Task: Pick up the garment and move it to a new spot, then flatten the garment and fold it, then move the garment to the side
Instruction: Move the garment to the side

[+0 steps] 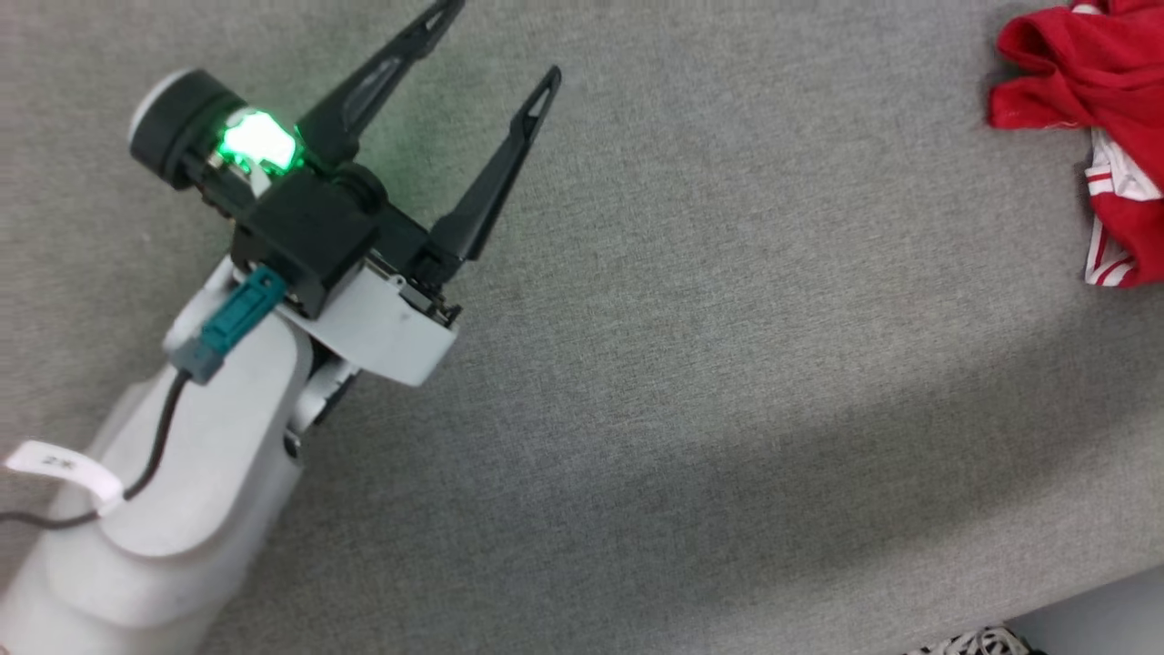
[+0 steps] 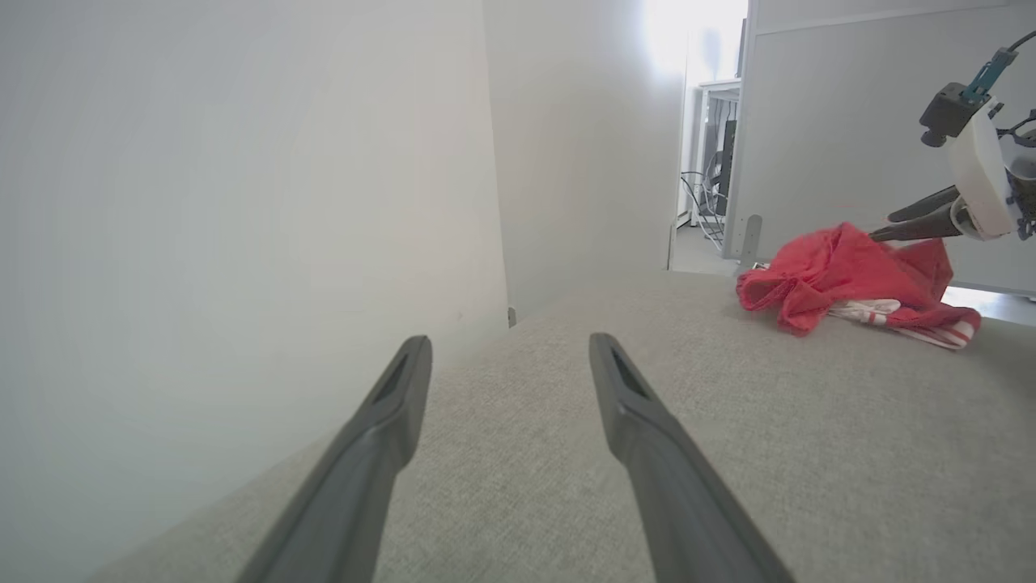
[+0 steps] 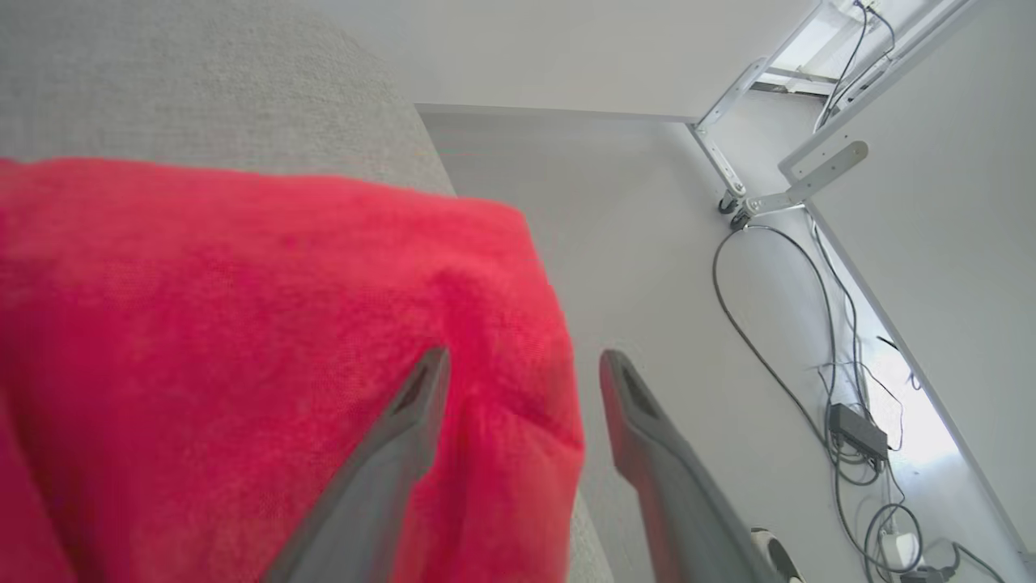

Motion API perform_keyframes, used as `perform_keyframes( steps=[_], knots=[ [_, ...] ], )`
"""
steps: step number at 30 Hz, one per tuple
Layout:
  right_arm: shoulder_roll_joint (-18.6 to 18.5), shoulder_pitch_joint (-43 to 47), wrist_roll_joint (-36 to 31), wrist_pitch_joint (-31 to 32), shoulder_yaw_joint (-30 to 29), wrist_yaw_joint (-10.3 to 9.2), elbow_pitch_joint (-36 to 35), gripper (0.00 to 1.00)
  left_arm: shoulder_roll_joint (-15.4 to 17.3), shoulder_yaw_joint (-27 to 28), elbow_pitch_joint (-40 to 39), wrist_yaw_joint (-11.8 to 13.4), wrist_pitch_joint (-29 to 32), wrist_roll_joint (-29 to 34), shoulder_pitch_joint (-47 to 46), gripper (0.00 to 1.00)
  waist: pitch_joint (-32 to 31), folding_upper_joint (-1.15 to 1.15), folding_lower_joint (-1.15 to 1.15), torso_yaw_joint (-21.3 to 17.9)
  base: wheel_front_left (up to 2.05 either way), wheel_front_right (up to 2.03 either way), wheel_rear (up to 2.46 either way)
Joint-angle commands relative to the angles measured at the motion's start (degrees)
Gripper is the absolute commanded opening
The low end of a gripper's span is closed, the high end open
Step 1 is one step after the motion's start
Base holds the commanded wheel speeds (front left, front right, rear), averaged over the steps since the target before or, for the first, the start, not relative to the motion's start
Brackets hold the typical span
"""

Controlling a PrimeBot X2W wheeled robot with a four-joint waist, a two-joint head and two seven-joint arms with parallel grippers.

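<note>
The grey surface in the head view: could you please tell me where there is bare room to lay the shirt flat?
The broad middle of the grey surface is bare, from the open left gripper across to the crumpled garment. The upper right is crowded: the garment heaps there, with the right gripper open over it.

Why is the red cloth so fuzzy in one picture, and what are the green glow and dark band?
Right wrist view: the garment sits very close and blurs. Head view: a green lamp glows behind the left tool; a soft shadow crosses the grey surface. Left wrist view: the far opening is washed out white.
</note>
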Motion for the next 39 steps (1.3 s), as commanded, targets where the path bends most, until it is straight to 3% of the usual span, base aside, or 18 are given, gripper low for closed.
perform_keyframes(
  steps=[1,11,21,28,33,39],
  knots=[
    [-1.36,-0.29,-1.09,-1.02,1.12,-0.12,1.10,1.00,-1.20,0.69,-0.05,-0.13,0.04,0.11,1.71,1.00,-3.17,0.00,0.00,1.20,0.00,0.00,0.00],
    [-1.35,3.65,-1.74,-2.85,7.23,-0.12,0.62,1.00,-7.51,6.43,0.07,-0.12,0.04,-0.24,13.52,1.00,-15.61,0.00,0.00,4.87,0.00,0.00,0.00],
    [3.02,17.94,6.40,-6.55,14.51,-0.12,-7.00,1.00,-13.42,13.91,2.23,-0.12,0.04,0.11,32.27,1.00,-29.09,0.00,0.00,9.78,0.00,0.00,0.00],
    [3.43,27.42,12.42,-7.39,20.22,-0.12,-13.50,1.00,-16.14,17.61,4.08,-0.12,0.03,0.42,41.35,1.00,-35.40,0.00,0.00,14.05,0.00,0.00,0.00],
    [3.87,31.23,14.86,-9.22,20.09,-0.12,-17.40,1.00,-17.83,21.64,5.10,-0.12,0.04,0.26,45.76,1.00,-37.75,0.00,0.00,16.85,0.00,0.00,0.00],
    [4.87,35.77,11.89,-9.91,16.25,-0.12,-22.79,1.00,-18.91,24.30,5.01,-0.12,0.03,1.27,49.15,1.00,-40.07,0.00,0.00,19.24,0.00,0.00,0.00]
  ],
)
